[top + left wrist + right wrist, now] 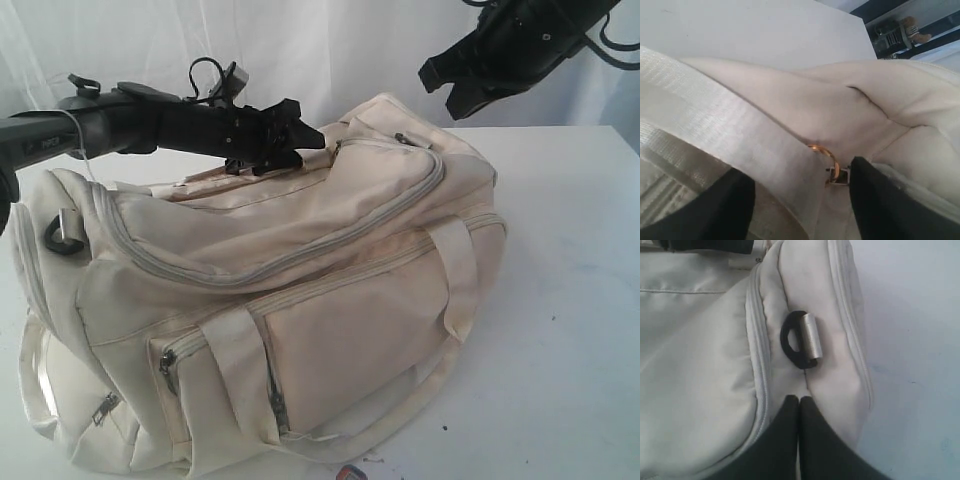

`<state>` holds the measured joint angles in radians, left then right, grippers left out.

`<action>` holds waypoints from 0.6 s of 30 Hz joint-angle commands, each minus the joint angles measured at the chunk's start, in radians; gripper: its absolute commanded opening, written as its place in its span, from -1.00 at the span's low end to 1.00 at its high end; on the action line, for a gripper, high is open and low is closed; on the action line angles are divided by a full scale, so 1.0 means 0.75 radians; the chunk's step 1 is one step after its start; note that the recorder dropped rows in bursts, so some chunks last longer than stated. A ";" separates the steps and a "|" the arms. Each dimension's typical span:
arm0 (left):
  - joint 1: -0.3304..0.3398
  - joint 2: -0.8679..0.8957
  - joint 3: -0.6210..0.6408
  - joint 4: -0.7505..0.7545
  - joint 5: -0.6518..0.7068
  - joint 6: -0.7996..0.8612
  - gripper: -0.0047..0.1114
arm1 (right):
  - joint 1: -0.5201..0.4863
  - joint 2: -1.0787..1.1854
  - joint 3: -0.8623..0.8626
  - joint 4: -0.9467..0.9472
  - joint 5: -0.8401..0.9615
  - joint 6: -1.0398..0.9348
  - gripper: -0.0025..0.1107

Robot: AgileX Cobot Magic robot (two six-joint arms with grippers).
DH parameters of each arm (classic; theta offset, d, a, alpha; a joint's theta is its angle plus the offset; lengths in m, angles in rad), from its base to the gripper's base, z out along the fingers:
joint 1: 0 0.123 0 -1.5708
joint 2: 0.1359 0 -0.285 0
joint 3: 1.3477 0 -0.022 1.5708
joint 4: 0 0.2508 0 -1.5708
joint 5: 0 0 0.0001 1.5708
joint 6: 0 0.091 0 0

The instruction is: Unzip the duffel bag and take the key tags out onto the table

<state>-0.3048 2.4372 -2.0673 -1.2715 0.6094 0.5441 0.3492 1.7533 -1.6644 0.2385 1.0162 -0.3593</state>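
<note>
Small red-and-blue item point(347, 472) at the bottom edge of my exterior view, on the desk point(570, 300) just in front of the bag point(300, 215); too little shows to name it.

Bag: cream, lying on the desk, left of centre. Its long axis runs from near left to far right, with one end toward the left edge and the other toward the far right corner. The front pocket point(340, 350) faces me. The curved top zip point(250, 265) is closed along the stretch I can see.

Left claw point(300, 135): held level over the bag's top, pointing right, roughly along the long axis. Its fingers point(725, 210) are spread. A webbing strap point(715, 130) and a copper-coloured ring point(825, 152) lie between them, and nothing is pinched.

Right claw point(455, 95): raised above the bag's far right end. Its tips are pressed together and hold nothing. They point at a black D-ring point(792, 340) on the end panel.
</note>
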 commanded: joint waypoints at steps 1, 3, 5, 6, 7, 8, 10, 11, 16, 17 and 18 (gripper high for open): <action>-0.022 0.001 -0.004 -0.089 0.003 0.105 -0.12 | 0.000 0.001 0.003 -0.005 -0.008 0.001 -0.96; -0.022 0.001 -0.004 -0.098 0.010 0.136 -0.20 | 0.000 0.001 0.003 -0.005 -0.006 0.001 -0.96; -0.018 0.001 -0.004 -0.098 0.024 0.157 -0.24 | 0.000 0.001 0.003 -0.005 -0.006 0.001 -0.96; -0.013 -0.002 -0.004 -0.098 0.038 0.157 -0.30 | 0.000 0.001 0.003 -0.005 -0.006 0.001 -0.96; -0.010 -0.005 -0.004 -0.098 0.053 0.157 -0.36 | 0.000 0.001 0.003 -0.005 -0.006 0.001 -0.96; -0.003 -0.007 -0.004 -0.098 0.068 0.165 -0.43 | 0.000 0.001 0.003 -0.005 -0.009 0.001 -0.96; 0.005 -0.008 -0.009 -0.098 0.097 0.188 -0.55 | 0.000 0.002 0.003 -0.005 -0.011 0.001 -0.96; 0.006 -0.008 -0.014 -0.098 0.114 0.197 -0.68 | 0.000 0.002 0.003 -0.005 -0.011 0.001 -0.96; 0.012 -0.008 -0.049 -0.084 0.165 0.204 -0.92 | 0.000 0.002 0.003 -0.005 -0.011 0.001 -0.96; 0.019 -0.008 -0.055 -0.084 0.181 0.204 -0.92 | 0.000 0.002 0.003 -0.005 -0.009 0.001 -0.96; 0.030 -0.014 -0.057 -0.088 0.196 0.204 -0.92 | 0.000 0.002 0.003 -0.005 -0.006 0.001 -0.96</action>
<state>-0.2999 2.4385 -2.0959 -1.3227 0.7064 0.6903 0.3492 1.7533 -1.6644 0.2385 1.0154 -0.3593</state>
